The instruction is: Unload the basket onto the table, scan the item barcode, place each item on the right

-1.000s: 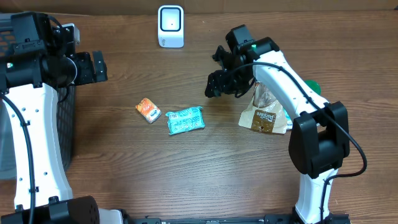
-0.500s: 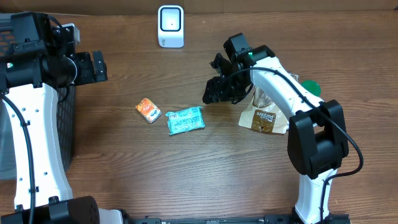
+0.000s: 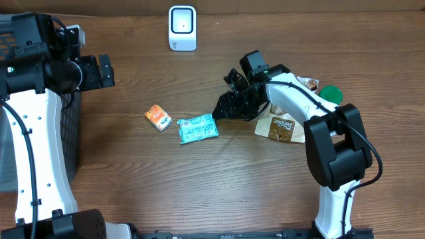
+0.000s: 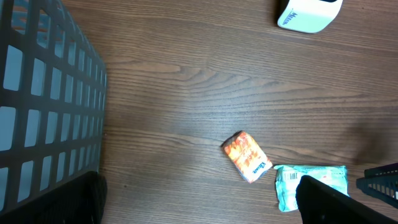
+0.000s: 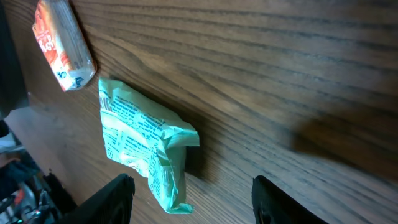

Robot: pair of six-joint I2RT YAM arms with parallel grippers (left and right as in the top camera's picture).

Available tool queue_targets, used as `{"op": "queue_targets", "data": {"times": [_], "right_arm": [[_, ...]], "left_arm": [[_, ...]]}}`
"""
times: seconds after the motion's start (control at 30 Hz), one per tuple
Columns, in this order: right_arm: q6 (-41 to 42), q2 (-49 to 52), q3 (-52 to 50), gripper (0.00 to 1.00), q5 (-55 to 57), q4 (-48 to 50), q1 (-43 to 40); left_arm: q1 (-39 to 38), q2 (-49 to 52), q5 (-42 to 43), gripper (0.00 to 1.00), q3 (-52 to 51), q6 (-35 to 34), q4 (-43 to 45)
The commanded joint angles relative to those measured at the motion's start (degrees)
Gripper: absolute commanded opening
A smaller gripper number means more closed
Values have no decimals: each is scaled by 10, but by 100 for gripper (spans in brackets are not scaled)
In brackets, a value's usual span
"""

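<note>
I see a brown wood-grain table (image 3: pixel 133 192) with a black mesh basket (image 4: pixel 99 124) at its left edge; left gripper (image 4: pixel 205 200) gapes wide and right gripper (image 5: pixel 196 200) is only partly open.

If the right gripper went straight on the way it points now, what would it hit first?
Probably the teal packet, lying just ahead of the right gripper; depth is unclear.

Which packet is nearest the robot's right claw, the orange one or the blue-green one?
The blue-green packet: it lies just beside the right gripper, while the orange packet sits farther away, beyond it.
</note>
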Motion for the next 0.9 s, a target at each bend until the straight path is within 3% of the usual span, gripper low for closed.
{"op": "queue_targets", "data": {"times": [0.0, 0.5, 0.87], "right_arm": [[10, -2, -6, 59, -18, 8, 4], [65, 4, -55, 57, -18, 78, 38], [150, 11, -83, 45, -18, 148, 65]], "left_arm": [[-1, 0, -2, 100, 15, 9, 0], [-1, 0, -2, 100, 15, 9, 0], [-1, 0, -2, 99, 15, 9, 0]]}}
